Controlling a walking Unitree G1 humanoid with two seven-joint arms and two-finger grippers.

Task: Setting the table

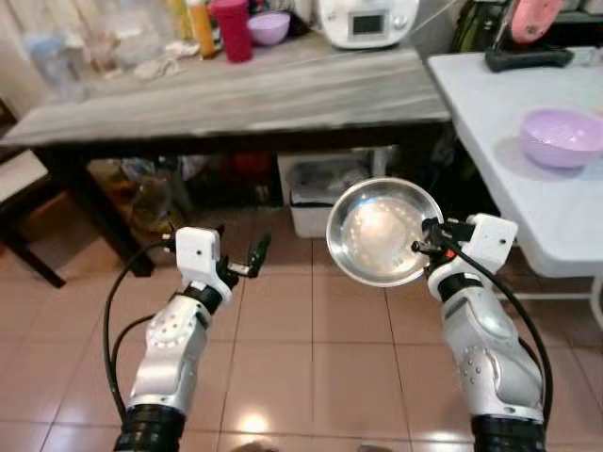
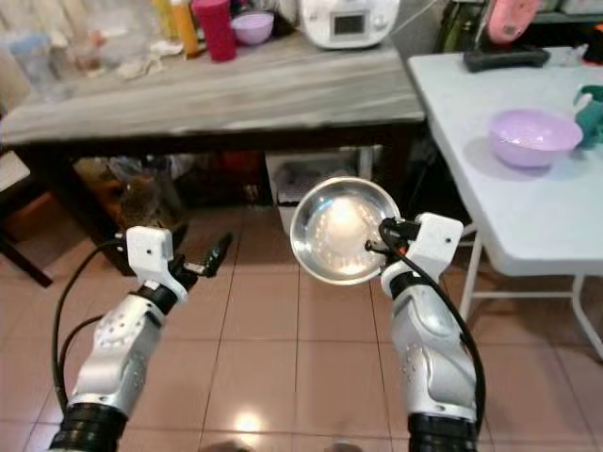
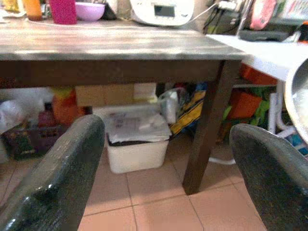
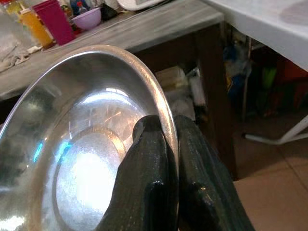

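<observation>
Both jaws of the right gripper (image 1: 421,247) pinch the steel bowl (image 1: 382,231) rim.

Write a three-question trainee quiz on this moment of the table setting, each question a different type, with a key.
1. True or false: the right gripper pinches the steel bowl by its rim.
2. Multiple choice: the lilac bowl nearest the robot sits on A) the white table, B) the grey wooden table, C) the floor.
3. Fill in: the left gripper is ___ and holds nothing.

Key: 1 true; 2 A; 3 open. The right wrist view shows one finger inside the rim and one outside; the left wrist view shows its fingers spread wide apart.
</observation>
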